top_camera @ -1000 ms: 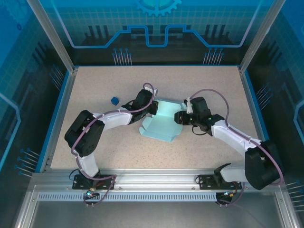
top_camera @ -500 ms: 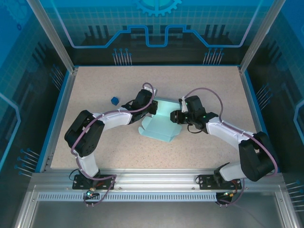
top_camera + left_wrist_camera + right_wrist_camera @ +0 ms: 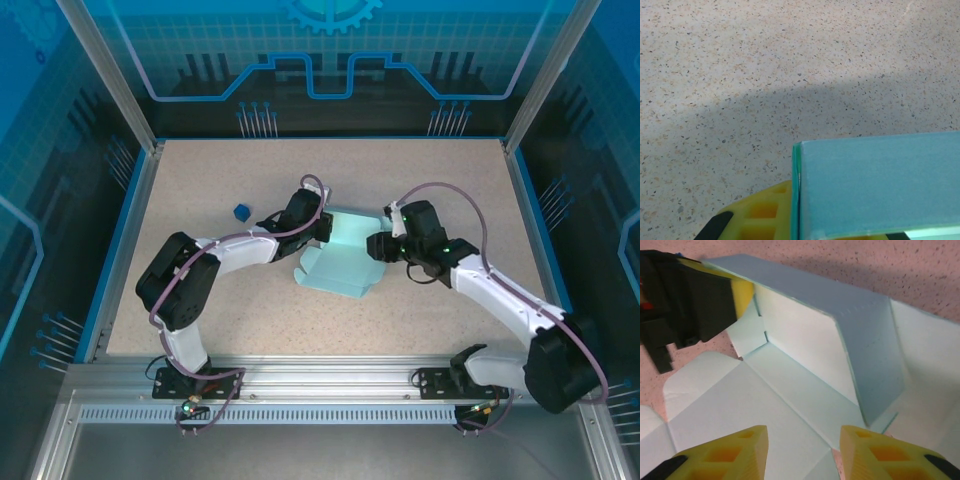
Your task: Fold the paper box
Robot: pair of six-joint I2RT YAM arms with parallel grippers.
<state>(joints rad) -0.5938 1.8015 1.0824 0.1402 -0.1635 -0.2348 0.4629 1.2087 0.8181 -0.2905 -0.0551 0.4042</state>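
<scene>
The paper box (image 3: 338,262) is a pale sky-blue creased sheet lying mid-table, its far panel standing upright. My left gripper (image 3: 322,229) is shut on the left end of that raised panel. In the left wrist view the card (image 3: 880,185) is pinched edge-on between the yellow fingers (image 3: 760,215). My right gripper (image 3: 375,247) hovers at the sheet's right side, open. Its yellow fingertips (image 3: 725,455) stand apart above the flat base (image 3: 765,405) with nothing between them. The raised panel (image 3: 805,335) and the left gripper (image 3: 695,300) lie ahead of it.
A tiny dark blue object (image 3: 240,211) lies on the speckled table (image 3: 420,180) to the left of the left gripper. Blue rails and metal posts fence the table. Bare surface lies behind and in front of the sheet.
The right gripper nudged left toward the box, then eased back a little, and its elbow swung out to the right. The left arm and the box have stayed put.
</scene>
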